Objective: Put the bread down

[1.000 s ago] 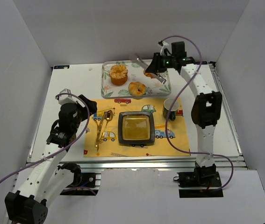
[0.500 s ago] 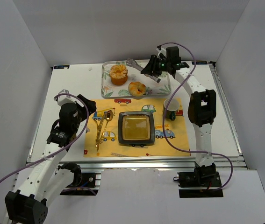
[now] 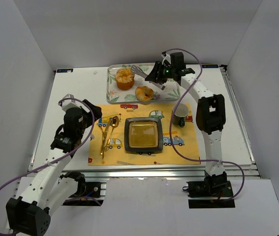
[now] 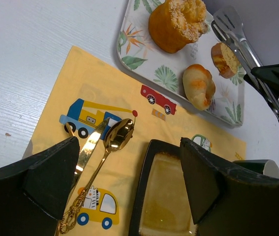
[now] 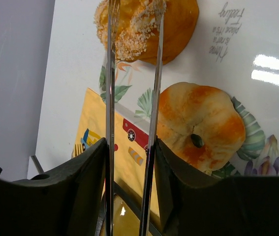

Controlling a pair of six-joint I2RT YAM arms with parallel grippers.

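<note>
Three breads lie on the leaf-patterned tray (image 3: 110,87): a sugared muffin-shaped bread (image 3: 125,77) (image 4: 178,22) (image 5: 178,24), a round bun (image 3: 143,93) (image 4: 200,86) (image 5: 201,125) and a small slice (image 4: 224,59). My right gripper (image 3: 157,75) (image 5: 129,182) is shut on metal tongs (image 3: 140,72) (image 5: 154,98) over the tray. The tongs' tips stand apart above the muffin-shaped bread with nothing between them. My left gripper (image 3: 89,119) (image 4: 129,182) hangs open and empty over the yellow placemat (image 3: 114,147). A dark square plate (image 3: 142,135) (image 4: 166,196) sits in the mat's middle.
A gold spoon (image 4: 107,157) and knife (image 4: 87,147) lie on the mat's left side (image 3: 107,135). A green cup (image 3: 180,114) stands at the mat's right edge. White walls close in the table on three sides.
My right arm has moved slightly left over the tray with the tongs, whose tips now reach the muffin-shaped bread. The left arm has barely moved.
</note>
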